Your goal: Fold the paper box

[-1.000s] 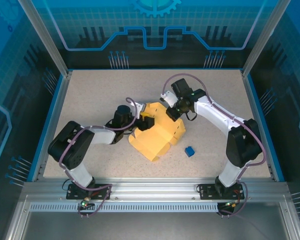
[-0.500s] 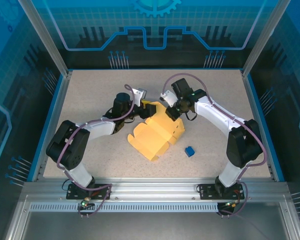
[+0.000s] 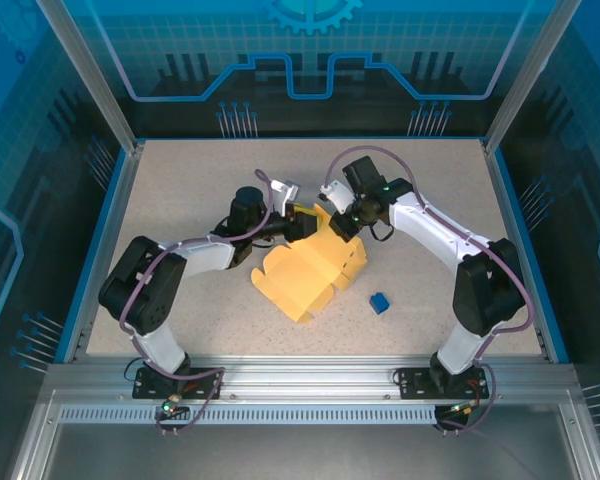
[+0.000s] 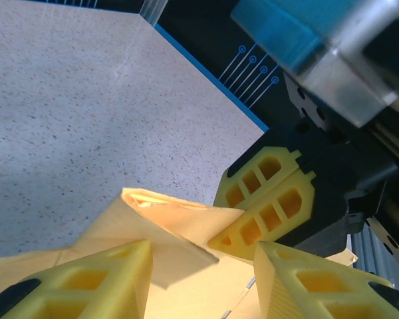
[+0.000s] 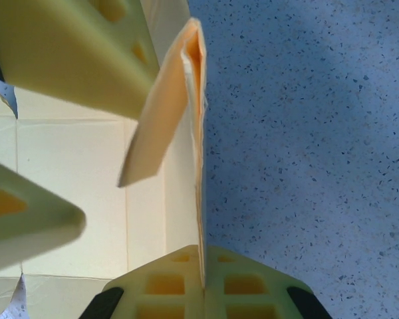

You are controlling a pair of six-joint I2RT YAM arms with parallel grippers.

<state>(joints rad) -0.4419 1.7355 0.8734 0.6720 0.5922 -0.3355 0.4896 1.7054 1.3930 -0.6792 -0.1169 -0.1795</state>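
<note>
Yellow paper box (image 3: pixel 305 278), right gripper nearer

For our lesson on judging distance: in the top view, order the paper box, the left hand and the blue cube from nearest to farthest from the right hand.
1. paper box: pinched in the right hand.
2. left hand: just to its left, over the box.
3. blue cube: lower right of the box, well apart.

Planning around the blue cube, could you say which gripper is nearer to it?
Right. The right gripper sits beyond the blue cube, at the paper box; the left gripper is farther left.
</note>
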